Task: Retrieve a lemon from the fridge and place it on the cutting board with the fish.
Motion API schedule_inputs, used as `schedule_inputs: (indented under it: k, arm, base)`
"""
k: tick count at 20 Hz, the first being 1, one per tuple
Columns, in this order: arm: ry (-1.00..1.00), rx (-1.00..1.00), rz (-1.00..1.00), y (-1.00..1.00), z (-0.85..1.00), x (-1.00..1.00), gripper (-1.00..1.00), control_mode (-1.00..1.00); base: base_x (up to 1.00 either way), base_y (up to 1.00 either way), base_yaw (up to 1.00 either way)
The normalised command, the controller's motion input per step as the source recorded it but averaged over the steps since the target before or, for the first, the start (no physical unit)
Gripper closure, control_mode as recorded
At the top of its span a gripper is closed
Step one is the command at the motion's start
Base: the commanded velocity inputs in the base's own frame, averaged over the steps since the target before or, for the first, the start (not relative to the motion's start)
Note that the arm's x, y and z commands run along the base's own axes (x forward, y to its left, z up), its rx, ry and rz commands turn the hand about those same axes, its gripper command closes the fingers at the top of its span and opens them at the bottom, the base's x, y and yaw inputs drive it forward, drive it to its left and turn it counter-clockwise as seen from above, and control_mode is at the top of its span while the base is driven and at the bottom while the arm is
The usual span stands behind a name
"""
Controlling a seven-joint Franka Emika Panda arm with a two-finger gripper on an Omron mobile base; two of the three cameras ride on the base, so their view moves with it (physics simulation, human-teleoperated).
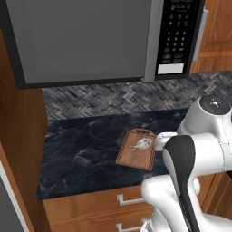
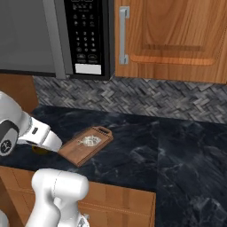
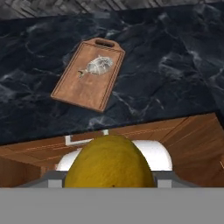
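Retrieval half looks done: the lemon (image 3: 109, 161) sits large at bottom centre of the hand view, right at the end effector, which is clenched on it, fingertips mostly hidden behind the fruit. In the right base view a sliver of dark yellow peeks out under the white forearm at left of frame, just off the near-left corner of the cutting board (image 2: 75, 152); likely the same lemon, too little showing to be sure.

Cutting board lies on the dark marbled bench (image 1: 81, 149), centre of the left base view, handle slot pointing toward the herringbone backsplash (image 2: 146, 99). The fish (image 3: 97, 66), small and silvery, rests on the upper half of the board in the hand view. Lower half of the board is bare wood.

Lemon is not yet on the board: in the hand view the board is up and left of it, apart from it, and the lemon hangs over the bench's front edge and the wooden drawers (image 1: 97, 206) below.

Microwave (image 2: 84, 35) at top of both base views, wooden cabinet door (image 2: 177, 35) upper right of the right base view.

Left to do, judging from this: carry the lemon forward over the board, lower it onto the bare part beside the fish, let go. Round fruit may roll off the flat board.
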Motion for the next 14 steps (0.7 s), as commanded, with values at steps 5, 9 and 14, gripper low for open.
schedule_inputs:
  k: [5,9,14]
  arm:
    - [0.08,0.04,-0.14,0.06,-0.68,0.45,1.00,-1.00]
    - [0.00,0.04,-0.05,0.00,-0.48,0.63,1.00,-1.00]
    - [-0.09,0.06,0.00,0.02,-0.56,0.53,1.00,-1.00]
  base:
    - [0.00,0.00,0.00]
    - [0.00,0.00,0.00]
    - [0.00,0.00,0.00]
